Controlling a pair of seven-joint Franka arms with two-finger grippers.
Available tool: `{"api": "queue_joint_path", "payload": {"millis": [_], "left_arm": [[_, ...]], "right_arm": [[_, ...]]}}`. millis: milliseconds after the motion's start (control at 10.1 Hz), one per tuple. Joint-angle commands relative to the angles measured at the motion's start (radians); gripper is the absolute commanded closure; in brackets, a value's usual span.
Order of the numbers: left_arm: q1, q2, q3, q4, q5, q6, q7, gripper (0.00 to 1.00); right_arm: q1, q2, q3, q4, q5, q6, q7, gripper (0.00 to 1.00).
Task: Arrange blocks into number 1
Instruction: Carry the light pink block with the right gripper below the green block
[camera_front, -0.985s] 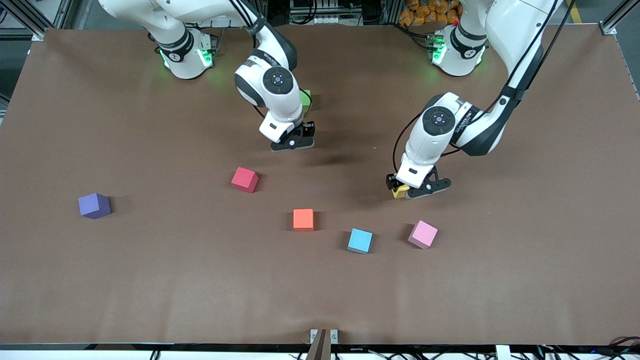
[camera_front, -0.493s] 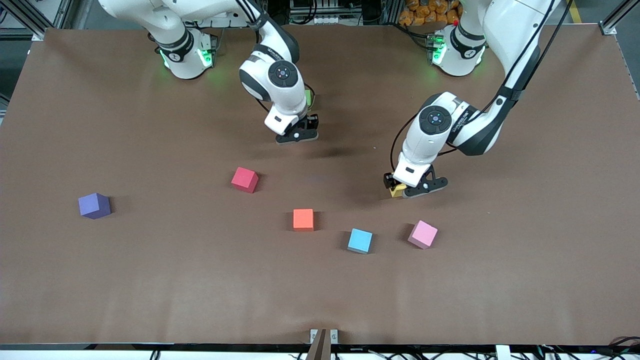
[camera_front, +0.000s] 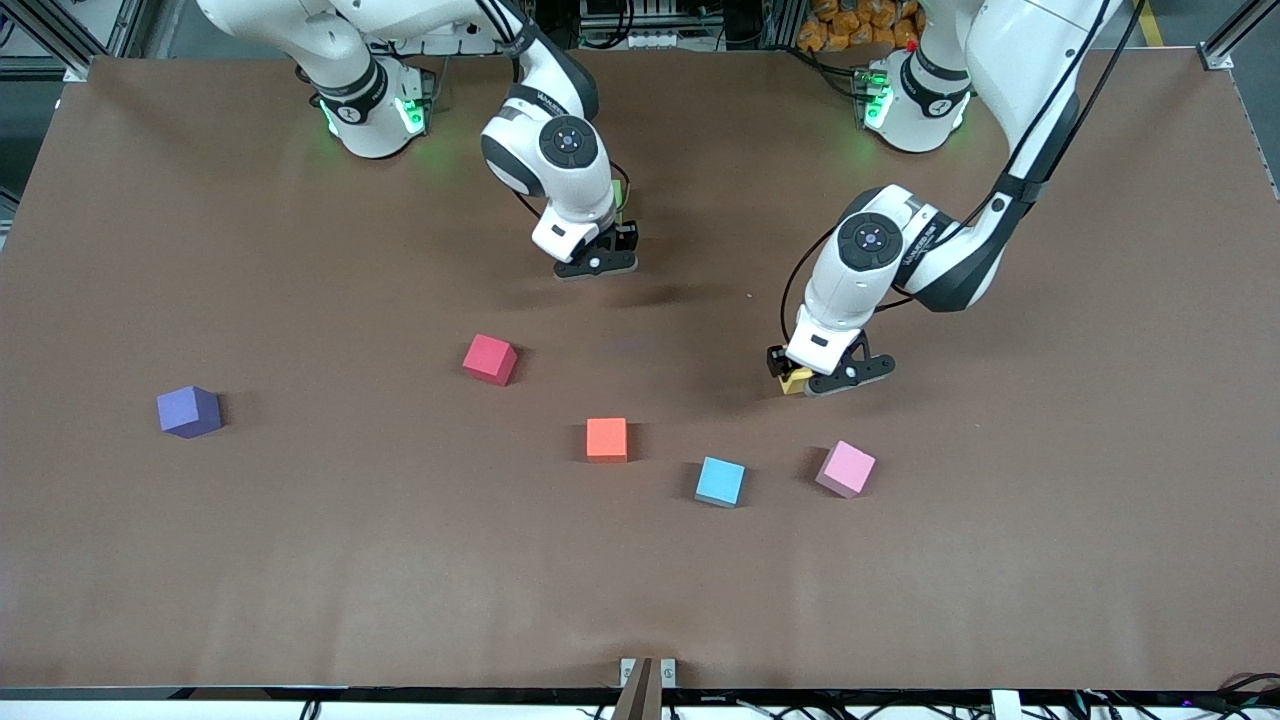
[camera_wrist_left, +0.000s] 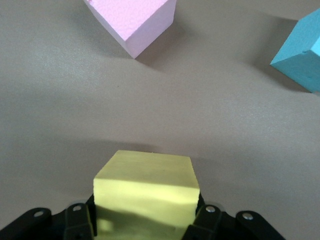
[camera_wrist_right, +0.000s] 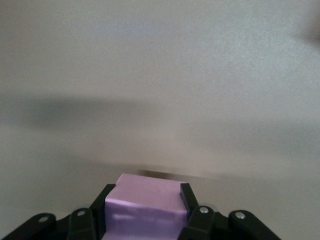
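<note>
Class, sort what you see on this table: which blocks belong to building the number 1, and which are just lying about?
For the job:
yellow block, in the left gripper
held pink block, in the right gripper
green block, by the right gripper
red block
loose pink block

Lying about:
purple block
orange block
blue block

We see a brown table (camera_front: 300, 560) carrying loose cubes: a purple block (camera_front: 188, 411), a red block (camera_front: 490, 359), an orange block (camera_front: 606, 439), a blue block (camera_front: 720, 482), a pink block (camera_front: 845, 468).
</note>
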Motion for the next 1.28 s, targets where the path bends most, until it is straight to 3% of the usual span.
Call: {"api": "queue_joint_path", "payload": {"millis": [0,1182], "left_arm": [[-0.004,0.005,0.0,0.013,0.024,-0.003,-0.026,1.0],[-0.004,0.016,0.0,0.02,0.024,-0.003,-0.03,1.0]], "right_arm": [[-0.014,-0.018,0.023,-0.028,-0.019,0.015,0.036,1.0],[-0.006,0.014,0.045,-0.053,-0.02,0.058,0.097,0.98]]}}
